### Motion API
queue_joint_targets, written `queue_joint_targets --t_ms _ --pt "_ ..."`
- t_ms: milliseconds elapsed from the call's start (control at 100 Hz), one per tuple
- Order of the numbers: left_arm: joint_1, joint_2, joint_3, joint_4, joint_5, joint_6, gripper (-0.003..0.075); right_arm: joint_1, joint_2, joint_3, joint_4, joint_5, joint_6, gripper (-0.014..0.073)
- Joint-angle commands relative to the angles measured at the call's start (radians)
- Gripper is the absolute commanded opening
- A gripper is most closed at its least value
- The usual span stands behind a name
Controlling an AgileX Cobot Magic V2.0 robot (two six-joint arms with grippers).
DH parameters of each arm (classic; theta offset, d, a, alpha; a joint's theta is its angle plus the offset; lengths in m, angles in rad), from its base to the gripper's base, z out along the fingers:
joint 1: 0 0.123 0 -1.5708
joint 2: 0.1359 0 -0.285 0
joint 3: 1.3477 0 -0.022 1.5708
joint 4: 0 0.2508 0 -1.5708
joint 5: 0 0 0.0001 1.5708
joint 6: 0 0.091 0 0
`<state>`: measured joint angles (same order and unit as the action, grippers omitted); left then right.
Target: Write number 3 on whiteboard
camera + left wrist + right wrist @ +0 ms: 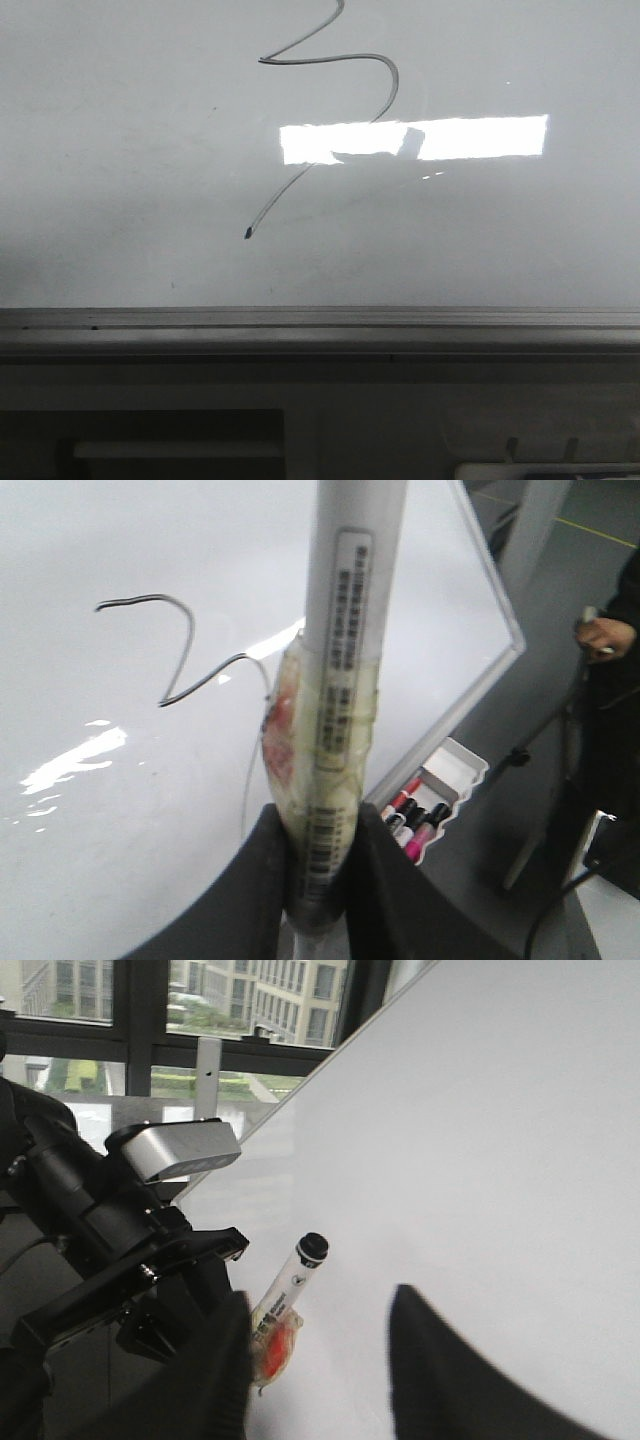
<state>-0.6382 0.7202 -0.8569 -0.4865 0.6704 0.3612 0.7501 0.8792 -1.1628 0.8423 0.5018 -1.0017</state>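
The whiteboard [120,150] fills the front view, where no gripper shows. On it the number 3 [385,75] is a thin grey wavy line whose long tail ends in a dot. In the left wrist view my left gripper [320,870] is shut on a white marker [345,630] wrapped in yellowish tape, with the number 3 [185,640] on the board behind it. The marker's tip is cut off there. My right gripper [320,1375] is open and holds nothing. It hangs over the whiteboard [480,1160], beside the marker [290,1295] and its black end.
A grey metal frame [320,322] runs along the board's near edge. A white tray [440,790] with several coloured markers sits beyond the board's corner. A person's hand [605,638] and a stand are off to that side. The left arm and its silver camera [185,1150] sit in front of windows.
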Motion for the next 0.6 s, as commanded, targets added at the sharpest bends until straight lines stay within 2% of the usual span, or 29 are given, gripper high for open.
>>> queue_joint_targets --t_ms 0,20,130,370,590 --pt "-0.003 0.054 -0.032 0.026 -0.11 -0.081 -0.0021 -0.049 -0.075 0.03 0.021 -0.042 0.021 -0.0041" --pt "-0.003 0.071 -0.032 0.026 -0.117 -0.081 -0.0021 -0.057 -0.091 0.047 0.023 -0.045 0.024 -0.0067" --pt "-0.002 0.168 -0.032 0.026 -0.167 -0.109 -0.0021 -0.077 -0.165 0.138 0.023 -0.057 0.024 -0.0049" --pt "0.0 0.328 -0.032 0.026 -0.371 -0.212 -0.0021 -0.077 -0.285 0.301 0.064 -0.127 0.024 -0.0049" --pt "0.0 0.439 -0.032 0.026 -0.401 -0.239 -0.0021 -0.077 -0.303 0.332 0.093 -0.156 0.024 -0.0049"
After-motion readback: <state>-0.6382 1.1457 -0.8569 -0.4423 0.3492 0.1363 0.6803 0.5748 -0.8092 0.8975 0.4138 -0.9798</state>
